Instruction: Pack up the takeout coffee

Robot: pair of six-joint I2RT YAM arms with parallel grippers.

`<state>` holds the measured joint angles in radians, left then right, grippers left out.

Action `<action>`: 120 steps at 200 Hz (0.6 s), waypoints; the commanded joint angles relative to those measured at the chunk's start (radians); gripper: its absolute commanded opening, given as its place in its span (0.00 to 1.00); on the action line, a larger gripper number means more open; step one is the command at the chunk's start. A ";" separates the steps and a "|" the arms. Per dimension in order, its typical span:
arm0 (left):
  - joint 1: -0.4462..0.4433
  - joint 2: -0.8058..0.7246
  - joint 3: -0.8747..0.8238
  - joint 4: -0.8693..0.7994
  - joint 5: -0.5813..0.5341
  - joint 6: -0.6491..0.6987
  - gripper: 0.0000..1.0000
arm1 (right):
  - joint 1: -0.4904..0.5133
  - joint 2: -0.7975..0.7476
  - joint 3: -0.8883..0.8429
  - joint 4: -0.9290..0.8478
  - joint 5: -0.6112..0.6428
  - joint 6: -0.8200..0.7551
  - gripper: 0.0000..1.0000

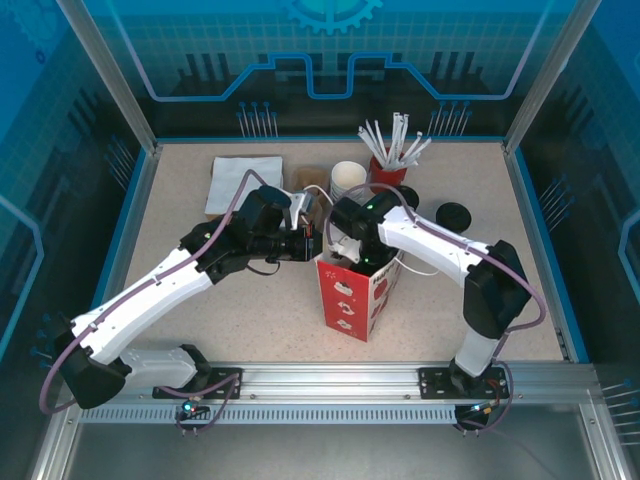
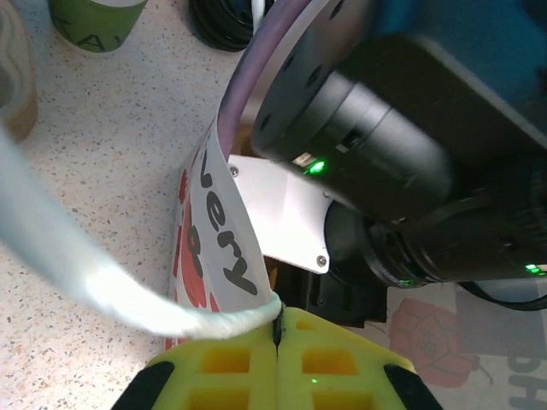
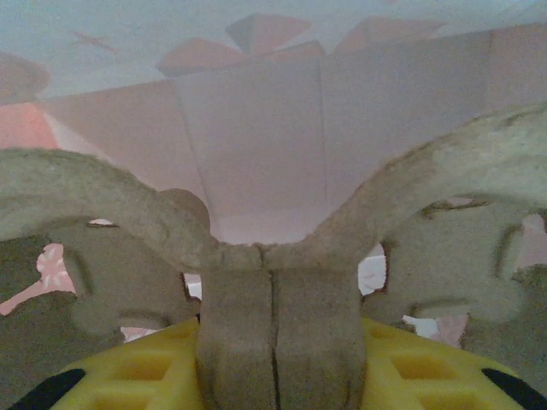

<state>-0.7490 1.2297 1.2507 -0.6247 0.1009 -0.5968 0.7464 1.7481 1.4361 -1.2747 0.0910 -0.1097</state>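
Note:
The stack of paper cups, its lowest one olive-green, stands on the table at the top left of the left wrist view, apart from both grippers. A red-and-white paper bag [image 1: 355, 300] stands upright mid-table. My left gripper [image 2: 278, 329] is shut on the bag's white rope handle [image 2: 85, 273], at the bag's upper left edge [image 1: 312, 243]. My right gripper [image 3: 273, 342] points down into the bag's mouth [image 1: 352, 262]. It is part open around the middle handle of a grey-brown pulp cup carrier [image 3: 273, 256], with the bag's pale inner walls behind it.
A stack of white-rimmed cups [image 1: 347, 180] and a red cup of white straws [image 1: 390, 170] stand behind the bag. A black lid [image 1: 455, 213] lies to the right, white napkins [image 1: 245, 183] at the back left. Blue walls ring the table.

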 commanded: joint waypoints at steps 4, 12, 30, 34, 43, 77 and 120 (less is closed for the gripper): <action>-0.009 -0.016 0.052 0.011 -0.027 0.033 0.00 | 0.021 0.034 -0.033 -0.009 0.026 -0.019 0.41; -0.010 -0.016 0.053 0.009 -0.031 0.038 0.00 | 0.023 0.037 -0.040 -0.005 0.028 -0.021 0.41; -0.010 -0.014 0.062 0.005 -0.042 0.046 0.00 | 0.025 0.049 -0.056 0.007 0.026 -0.028 0.42; -0.009 -0.013 0.063 0.002 -0.043 0.048 0.00 | 0.026 0.052 -0.059 0.007 0.025 -0.028 0.42; -0.009 -0.011 0.069 -0.005 -0.048 0.052 0.00 | 0.027 0.061 -0.065 0.013 0.023 -0.028 0.43; -0.009 -0.007 0.072 -0.008 -0.050 0.057 0.00 | 0.033 0.080 -0.077 0.026 0.003 -0.029 0.45; -0.010 -0.013 0.065 -0.010 -0.049 0.057 0.00 | 0.033 0.058 -0.059 0.037 -0.019 -0.017 0.50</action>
<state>-0.7494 1.2297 1.2770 -0.6567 0.0593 -0.5697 0.7658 1.8088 1.3712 -1.2285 0.0967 -0.1326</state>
